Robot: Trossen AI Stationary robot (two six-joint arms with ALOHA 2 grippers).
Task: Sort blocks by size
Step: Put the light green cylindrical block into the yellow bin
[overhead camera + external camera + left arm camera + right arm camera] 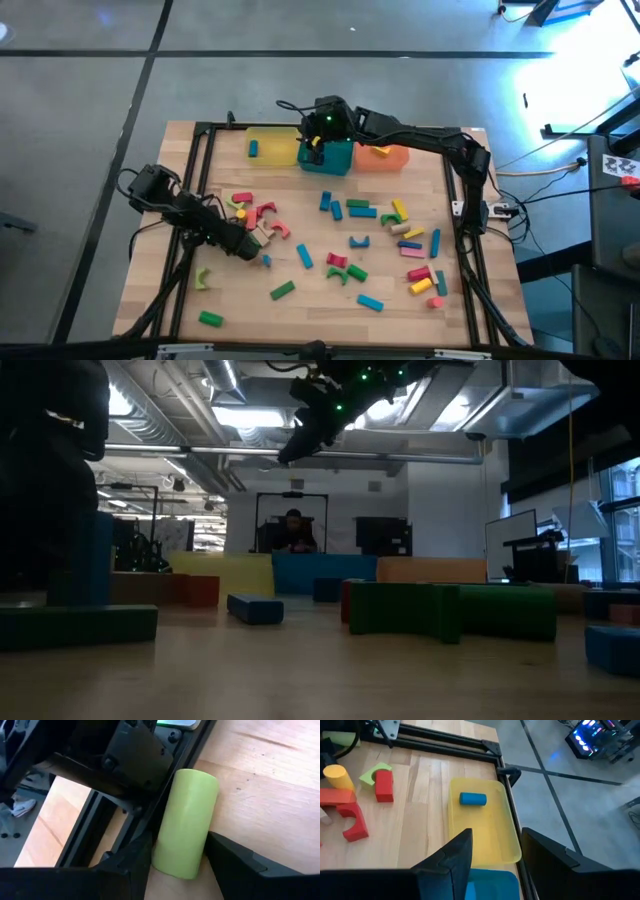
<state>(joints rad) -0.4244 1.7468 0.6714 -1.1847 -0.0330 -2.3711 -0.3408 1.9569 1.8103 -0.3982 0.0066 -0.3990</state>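
Your left gripper [177,865] sits at the table's [300,300] 9 o'clock side, jaws part open around a light-green cylinder [186,822] lying on the wood. Right gripper [492,855] hangs over the teal tray [335,158] at 12 o'clock, jaws apart, empty. Blocks [360,212] scatter mid-table.

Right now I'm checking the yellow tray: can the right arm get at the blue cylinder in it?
Probably yes: the right gripper hovers open over the trays, and the blue cylinder lies alone in the yellow tray, uncovered.

No text, label, brand, number or sign can be read anywhere.
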